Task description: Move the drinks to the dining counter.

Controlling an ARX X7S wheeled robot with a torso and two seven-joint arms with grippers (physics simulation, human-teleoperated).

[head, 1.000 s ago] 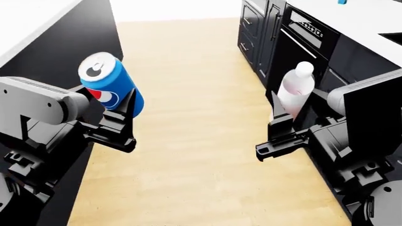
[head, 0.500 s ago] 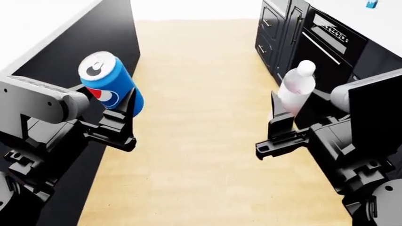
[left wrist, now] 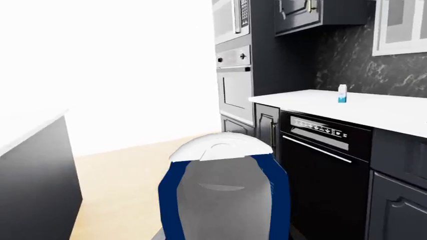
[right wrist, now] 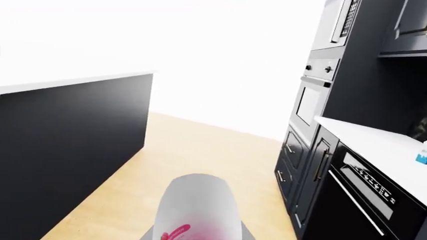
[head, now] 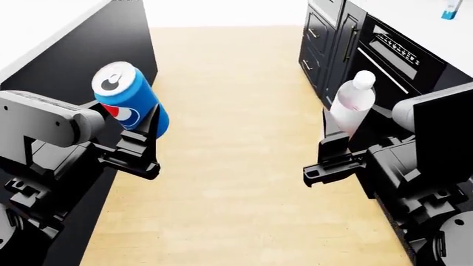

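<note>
- Two of the drinks are off any surface and carried in the air above the wooden floor (head: 236,138), one in each arm.
- Left of the floor's aisle, the blue cola can (head: 130,105) sits tilted in the left gripper (head: 137,145), silver top facing up toward the head camera, the jaws closed on its lower body.
- From the left wrist camera the can (left wrist: 225,192) fills the near view, so the jaws themselves are hidden behind it.
- Right of the aisle, the white bottle (head: 350,110) leans slightly, cap uppermost, with the right gripper (head: 333,149) clamped around its lower part; a pink label edge shows in the right wrist view (right wrist: 197,210).
- One more drink, the small milk carton (left wrist: 341,93), stands upright on the white worktop (left wrist: 373,107), well apart from both arms; in the head view it shows only as a blue speck (head: 448,10) at the far right corner.
- Beside the can, on the aisle's left, runs the dining counter (head: 44,27), a plain white surface with a flat black side.
- Opposite it, under the worktop, stand dark panelled cabinets (head: 325,39) and a black oven front (head: 395,55).
- Farther along that wall the left wrist view shows a tall built-in oven (left wrist: 233,80).
</note>
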